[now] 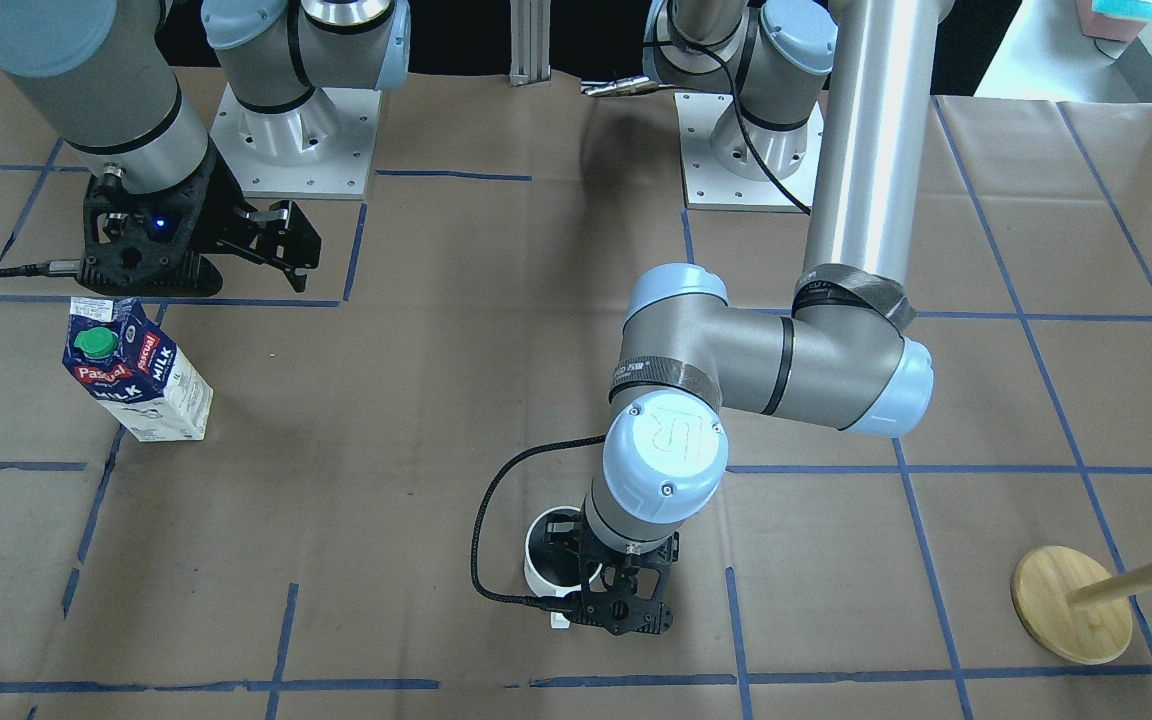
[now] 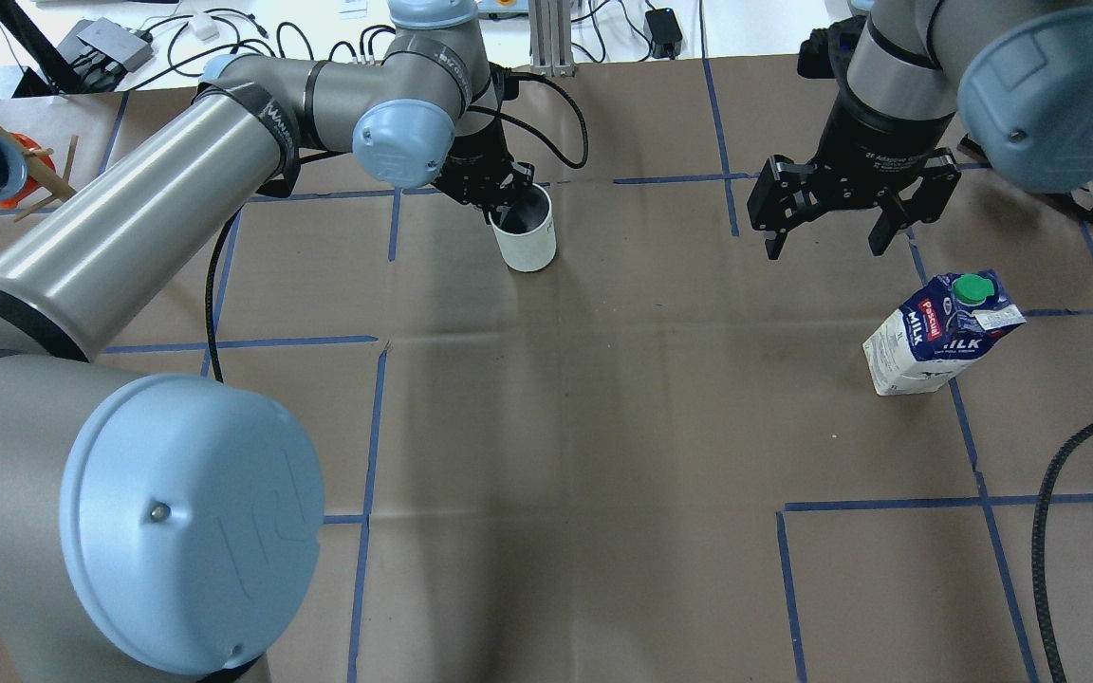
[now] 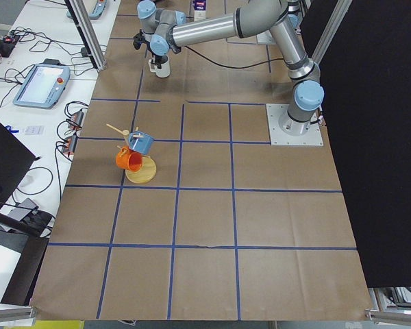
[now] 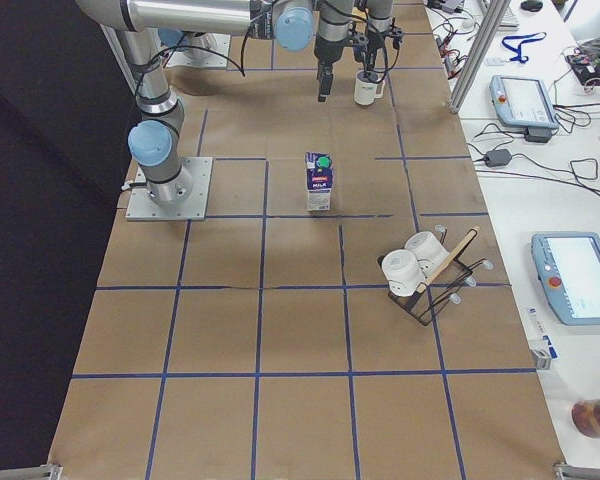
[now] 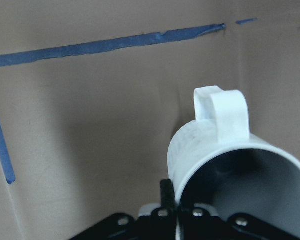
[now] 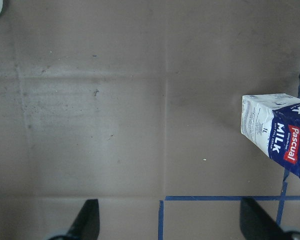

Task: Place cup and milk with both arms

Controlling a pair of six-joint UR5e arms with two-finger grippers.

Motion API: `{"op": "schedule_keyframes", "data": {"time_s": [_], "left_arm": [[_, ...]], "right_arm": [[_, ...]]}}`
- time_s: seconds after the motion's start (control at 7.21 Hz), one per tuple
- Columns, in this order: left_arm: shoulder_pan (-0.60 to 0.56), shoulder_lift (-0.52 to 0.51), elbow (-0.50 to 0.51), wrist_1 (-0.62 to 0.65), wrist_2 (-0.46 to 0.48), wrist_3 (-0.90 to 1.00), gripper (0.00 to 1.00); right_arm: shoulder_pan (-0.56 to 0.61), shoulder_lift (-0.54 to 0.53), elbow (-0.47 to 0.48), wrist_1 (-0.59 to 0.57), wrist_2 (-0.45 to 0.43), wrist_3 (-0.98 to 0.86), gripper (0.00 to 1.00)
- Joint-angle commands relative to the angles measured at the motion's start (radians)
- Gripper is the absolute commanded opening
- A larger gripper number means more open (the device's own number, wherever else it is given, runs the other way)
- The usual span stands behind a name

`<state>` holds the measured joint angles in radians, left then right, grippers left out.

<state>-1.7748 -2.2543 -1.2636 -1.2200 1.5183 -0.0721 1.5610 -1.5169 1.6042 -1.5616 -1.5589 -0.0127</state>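
Mug (image 5: 215,145): we see left gripper (image 2: 501,211) pinching its rim
Right gripper (image 2: 826,251): spread, upper right overhead, near upright milk carton (image 2: 945,332)

Even, diffuse light from above falls on the brown surface (image 2: 603,427), so shadows are soft and pale. A bright streak of glare runs along the metal tube of the left arm (image 2: 129,228). In the left wrist view the cup (image 5: 230,165) sits close to the lens, slightly soft, with a dim shadow beside it. The fingertips (image 6: 87,222) of the right claw (image 6: 168,201) appear as black, blurred shapes.
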Motion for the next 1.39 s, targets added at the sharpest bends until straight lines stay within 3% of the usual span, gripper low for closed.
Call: {"op": "schedule_keyframes", "data": {"time_s": [0.0, 0.55, 0.83, 0.97, 1.11, 1.25], "left_arm": [[0.0, -0.002, 0.001, 0.0, -0.001, 0.0, 0.04], [-0.003, -0.004, 0.003, 0.01, -0.004, -0.002, 0.06], [-0.003, -0.005, 0.003, 0.011, -0.003, 0.0, 0.22], [-0.005, -0.005, 0.003, 0.011, -0.004, 0.0, 0.32], [-0.005, -0.005, 0.003, 0.011, -0.001, -0.002, 0.63], [-0.008, 0.004, 0.003, 0.005, 0.002, -0.002, 0.99]], "right_arm": [[-0.01, 0.001, 0.0, 0.0, -0.004, -0.015, 1.0], [-0.012, -0.003, 0.005, -0.029, -0.015, -0.021, 1.0], [-0.013, -0.003, 0.005, -0.031, -0.015, -0.029, 1.0], [-0.025, -0.003, 0.005, -0.031, -0.015, -0.045, 1.0], [-0.039, -0.003, 0.005, -0.031, -0.018, -0.079, 1.0], [-0.074, -0.003, 0.005, -0.035, -0.023, -0.133, 1.0]]}}
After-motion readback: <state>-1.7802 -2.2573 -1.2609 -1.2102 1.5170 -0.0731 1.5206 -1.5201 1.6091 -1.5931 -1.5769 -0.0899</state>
